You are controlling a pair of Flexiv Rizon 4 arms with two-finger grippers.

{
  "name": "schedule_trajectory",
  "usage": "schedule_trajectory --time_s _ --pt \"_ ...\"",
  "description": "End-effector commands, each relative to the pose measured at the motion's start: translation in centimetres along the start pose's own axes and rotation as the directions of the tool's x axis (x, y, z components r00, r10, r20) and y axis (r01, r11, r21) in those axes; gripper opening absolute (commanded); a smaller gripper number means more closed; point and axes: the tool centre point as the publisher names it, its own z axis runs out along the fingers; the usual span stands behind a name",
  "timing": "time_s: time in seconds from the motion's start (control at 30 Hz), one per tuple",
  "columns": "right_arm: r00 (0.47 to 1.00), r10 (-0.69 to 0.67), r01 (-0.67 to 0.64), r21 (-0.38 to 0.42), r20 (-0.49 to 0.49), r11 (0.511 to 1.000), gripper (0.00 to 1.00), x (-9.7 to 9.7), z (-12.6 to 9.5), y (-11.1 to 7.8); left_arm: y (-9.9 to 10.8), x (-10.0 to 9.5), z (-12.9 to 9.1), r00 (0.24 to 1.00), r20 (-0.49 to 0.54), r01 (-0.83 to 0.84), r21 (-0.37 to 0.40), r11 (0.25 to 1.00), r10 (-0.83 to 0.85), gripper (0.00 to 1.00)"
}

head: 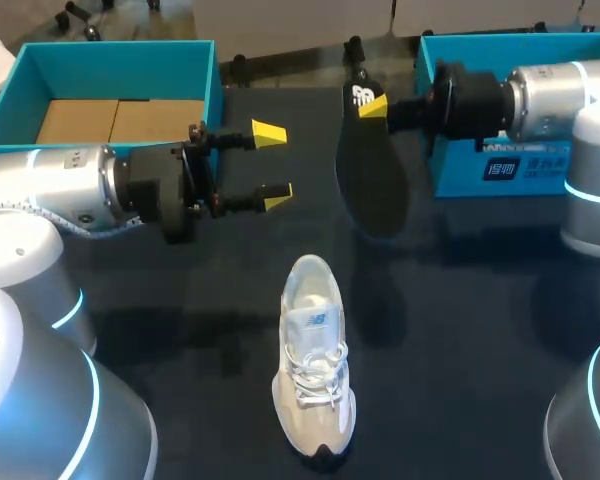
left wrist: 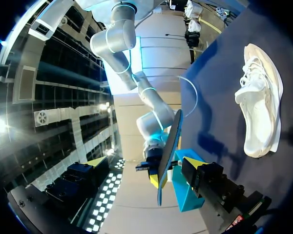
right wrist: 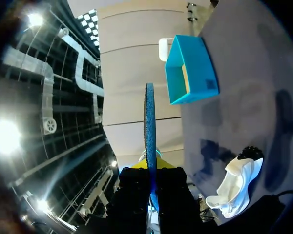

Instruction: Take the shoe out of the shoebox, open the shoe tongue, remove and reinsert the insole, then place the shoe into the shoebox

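Plainly, the left gripper (head: 273, 163) hovers with its yellow-tipped fingers well apart, holding and touching nothing. The shoe (head: 313, 365) stands upright on the table (head: 480, 330), lower than that gripper and nearer the robot. Its long axis runs away from the robot, with the opening at the far end. The insole (head: 368, 180) is held flat beyond the shoe, its length roughly in line with the shoe's. The right gripper (head: 373, 106) is clamped on the insole near its far end, and the free end points toward the shoe. Judging from this, reinsertion falls to the right arm, while the left gripper is nearer to steady the shoe.
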Motion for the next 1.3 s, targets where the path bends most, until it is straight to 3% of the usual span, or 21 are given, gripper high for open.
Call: schedule_trajectory --time_s 0.03,0.43,0.97,1.1,1.17,1.3 --pt "1.000 0.000 0.000 -0.009 0.000 1.000 0.00 0.0 0.1 -0.3 0.1 0.3 0.3 1.000 -0.003 -0.010 0.006 1.000 0.010 1.00" --pt "1.000 0.000 0.000 -0.009 0.000 1.000 0.00 0.0 0.1 -0.3 2.7 2.8 3.5 1.000 -0.016 -0.014 0.009 1.000 0.014 1.00" --pt "1.000 0.000 0.000 -0.009 0.000 1.000 0.00 0.0 0.1 -0.3 4.7 4.0 8.5 0.997 -0.033 -0.066 0.005 0.998 0.066 1.00" --pt "1.000 0.000 0.000 -0.009 0.000 1.000 0.00 0.0 0.1 -0.3 5.0 4.3 9.3 0.997 -0.040 -0.065 0.010 0.998 0.066 0.90" --pt "1.000 0.000 0.000 -0.009 0.000 1.000 0.00 0.0 0.1 -0.3 5.1 4.3 9.5 0.997 -0.045 -0.061 0.011 0.998 0.061 0.78" --pt "1.000 0.000 0.000 -0.009 0.000 1.000 0.00 0.0 0.1 -0.3 4.9 4.1 9.8 0.997 -0.043 -0.057 0.021 0.998 0.058 0.74"
